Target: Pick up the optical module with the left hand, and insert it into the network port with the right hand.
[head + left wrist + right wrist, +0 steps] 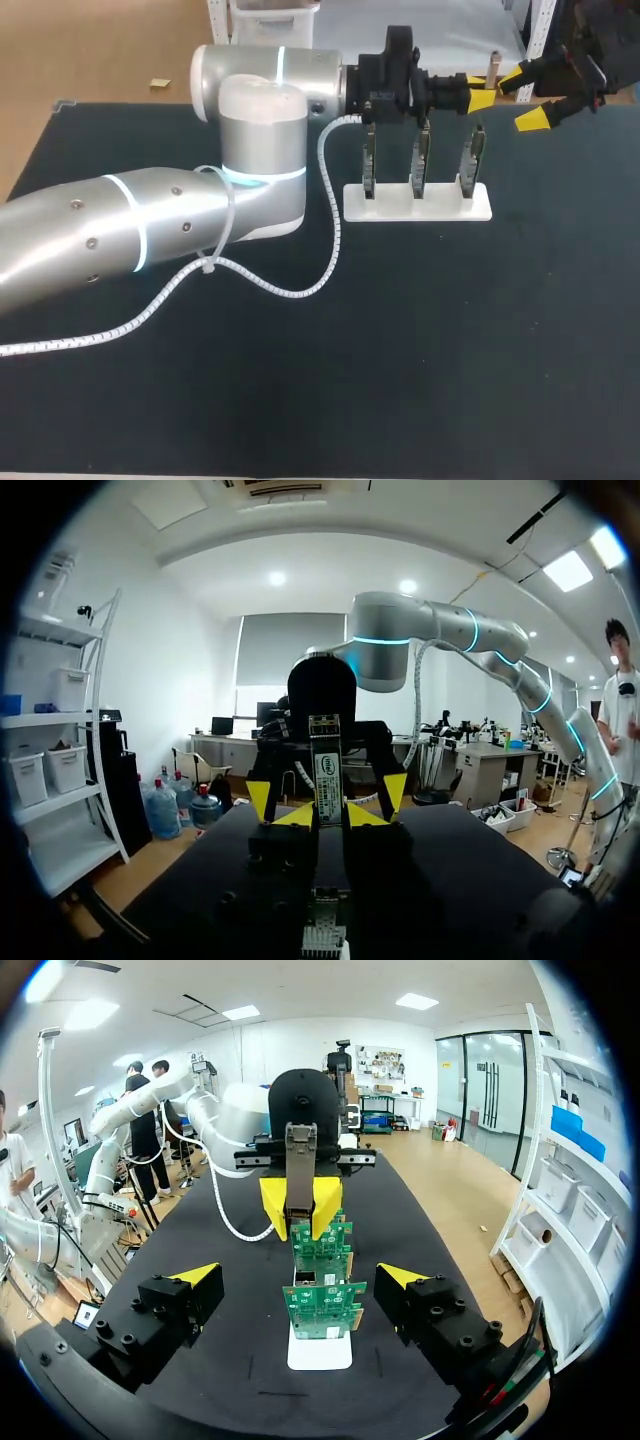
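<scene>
— Dark matte table mat (420, 360) nearest?
— Yes, crossed by a white spiral-wrapped cable (270, 285), close beside the left end of the flat white stand (417, 203).
— On that stand?
— Three green circuit boards (421, 160), upright in a row, edge-on from the head view.
— Left of the stand?
— Thick silver left arm (150, 225) with glowing blue rings, stretched low over the mat, then turned across above the boards.
— Left gripper (480, 95)?
— Up by the stand's right end, higher than the board tops; directly over them or just behind, hard to say. Pinched on the slim silver metal optical module (492, 68), yellow tips (275, 1205) pressed against its two sides low down. Module upright, upper end standing clear of the fingers.
— Right gripper (523, 100)?
— Farther out past the stand's right end, facing the left one, near it but apart. Spread wide, nothing touching either finger. Boards lined up one behind another ahead of it, seen from its own wrist.
— Network port?
— Too small to pick out on the boards.
</scene>
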Tool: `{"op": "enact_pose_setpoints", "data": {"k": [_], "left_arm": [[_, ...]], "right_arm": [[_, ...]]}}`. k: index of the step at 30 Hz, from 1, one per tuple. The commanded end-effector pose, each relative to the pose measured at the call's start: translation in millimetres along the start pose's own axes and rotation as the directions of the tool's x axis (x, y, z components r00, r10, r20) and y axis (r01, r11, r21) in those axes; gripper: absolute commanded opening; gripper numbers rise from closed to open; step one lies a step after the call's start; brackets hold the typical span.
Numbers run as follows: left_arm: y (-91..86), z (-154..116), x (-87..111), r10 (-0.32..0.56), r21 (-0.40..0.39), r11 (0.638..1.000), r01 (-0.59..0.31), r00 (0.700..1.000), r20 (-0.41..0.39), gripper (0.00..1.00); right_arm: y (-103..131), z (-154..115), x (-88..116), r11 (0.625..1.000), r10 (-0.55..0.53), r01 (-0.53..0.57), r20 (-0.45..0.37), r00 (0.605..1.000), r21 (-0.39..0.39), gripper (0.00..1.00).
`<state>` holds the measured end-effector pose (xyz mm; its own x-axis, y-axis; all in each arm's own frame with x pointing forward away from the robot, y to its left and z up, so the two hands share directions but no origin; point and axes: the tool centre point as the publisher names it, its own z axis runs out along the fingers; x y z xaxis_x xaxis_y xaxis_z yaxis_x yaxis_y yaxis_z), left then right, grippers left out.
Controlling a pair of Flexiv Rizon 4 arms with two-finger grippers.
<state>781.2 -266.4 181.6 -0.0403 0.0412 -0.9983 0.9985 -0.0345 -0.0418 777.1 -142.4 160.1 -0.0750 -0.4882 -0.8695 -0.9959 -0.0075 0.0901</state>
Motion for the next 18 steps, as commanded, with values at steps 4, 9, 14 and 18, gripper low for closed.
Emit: {"op": "enact_pose_setpoints", "data": {"k": [4,9,14,18], "left_arm": [[-2.6,0,5.4,0.015,0.006,1.0,-0.015,1.0,-0.014,0.0],[-4.8,2,10.7,0.029,0.007,1.0,-0.029,0.999,-0.027,0.0],[-5.4,4,13.8,0.05,0.02,0.999,-0.05,0.999,-0.016,0.0],[-3.6,3,14.6,0.035,0.003,0.999,-0.035,0.999,-0.018,0.0]], "right_arm": [[2,0,0,1.0,-0.002,0.002,-0.001,1.0,0.005,1.0],[2,0,0,1.0,-0.002,0.002,-0.001,1.0,0.005,1.0],[2,0,0,1.0,-0.002,0.002,-0.001,1.0,0.005,1.0],[2,0,0,1.0,-0.002,0.002,-0.001,1.0,0.005,1.0]]}}
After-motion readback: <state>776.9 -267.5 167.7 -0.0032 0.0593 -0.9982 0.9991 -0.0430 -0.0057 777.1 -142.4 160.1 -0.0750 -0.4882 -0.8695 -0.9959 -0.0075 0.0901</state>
